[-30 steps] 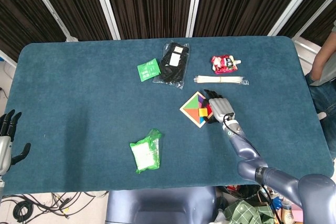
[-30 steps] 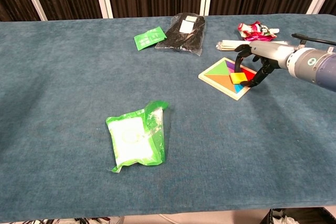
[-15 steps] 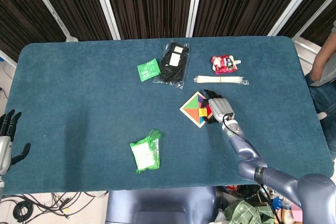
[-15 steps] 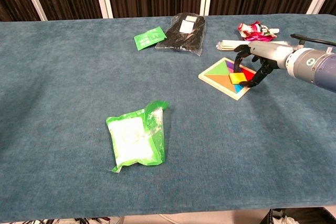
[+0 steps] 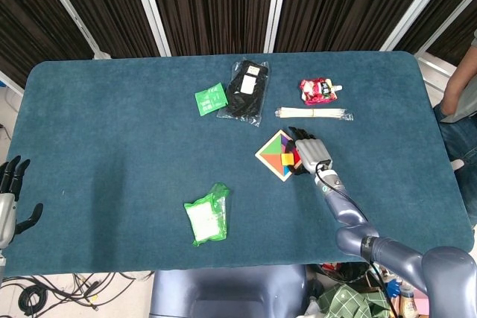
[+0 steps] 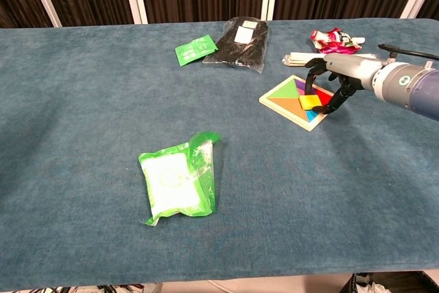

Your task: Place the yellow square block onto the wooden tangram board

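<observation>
The wooden tangram board (image 5: 273, 153) (image 6: 282, 96) lies right of the table's centre, filled with coloured pieces. The yellow square block (image 5: 288, 159) (image 6: 311, 101) sits at the board's near right part. My right hand (image 5: 312, 152) (image 6: 341, 73) arches over that corner, with its thumb at the block's near right side and its dark fingers curled down behind the block, pinching it. My left hand (image 5: 10, 199) hangs off the table's near left edge, fingers spread and holding nothing; only the head view shows it.
A green plastic packet (image 5: 207, 214) (image 6: 180, 180) lies near the front centre. Behind the board are a bundle of sticks (image 5: 313, 113), a red snack pouch (image 5: 318, 90), a black bagged item (image 5: 246, 88) and a green sachet (image 5: 211, 98).
The right hand has stayed over the board's corner with the yellow block. The left hand has not moved.
</observation>
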`<state>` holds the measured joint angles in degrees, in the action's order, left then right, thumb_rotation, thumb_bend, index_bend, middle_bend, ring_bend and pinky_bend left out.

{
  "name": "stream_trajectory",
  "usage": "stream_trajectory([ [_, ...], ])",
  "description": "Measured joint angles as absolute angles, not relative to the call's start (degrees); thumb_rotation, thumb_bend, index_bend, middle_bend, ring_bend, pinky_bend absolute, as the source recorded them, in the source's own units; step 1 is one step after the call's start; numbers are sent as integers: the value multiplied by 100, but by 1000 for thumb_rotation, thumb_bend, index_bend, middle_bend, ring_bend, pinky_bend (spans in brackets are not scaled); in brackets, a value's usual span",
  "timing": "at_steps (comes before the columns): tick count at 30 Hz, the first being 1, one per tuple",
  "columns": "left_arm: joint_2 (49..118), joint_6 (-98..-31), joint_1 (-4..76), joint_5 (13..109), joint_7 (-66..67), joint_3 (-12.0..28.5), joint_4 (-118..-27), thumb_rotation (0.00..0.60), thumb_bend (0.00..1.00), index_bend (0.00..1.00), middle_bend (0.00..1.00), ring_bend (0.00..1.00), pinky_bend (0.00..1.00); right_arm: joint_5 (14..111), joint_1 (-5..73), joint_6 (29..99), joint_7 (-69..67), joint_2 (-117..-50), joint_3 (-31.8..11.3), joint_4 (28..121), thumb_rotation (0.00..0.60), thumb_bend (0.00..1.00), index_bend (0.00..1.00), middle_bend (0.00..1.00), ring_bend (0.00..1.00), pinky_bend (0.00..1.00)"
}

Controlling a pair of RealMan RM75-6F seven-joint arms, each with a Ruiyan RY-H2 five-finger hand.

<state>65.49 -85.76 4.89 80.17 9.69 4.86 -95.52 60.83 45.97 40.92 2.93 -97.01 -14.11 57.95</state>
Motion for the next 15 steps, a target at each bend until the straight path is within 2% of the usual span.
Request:
stream_trajectory([
  [7,6544,-8567,488,8006,977,482,-9560,600,335,0,0,0,0,6058,4592,4050,337,-9668,-1385,5826,600,336,332,0,0,131],
  [15,6533,-8559,485,7984,981,485,-9578,600,335,0,0,0,0,6042,4587,4041,375,-9647,-1366,5867,600,337,332,0,0,131],
])
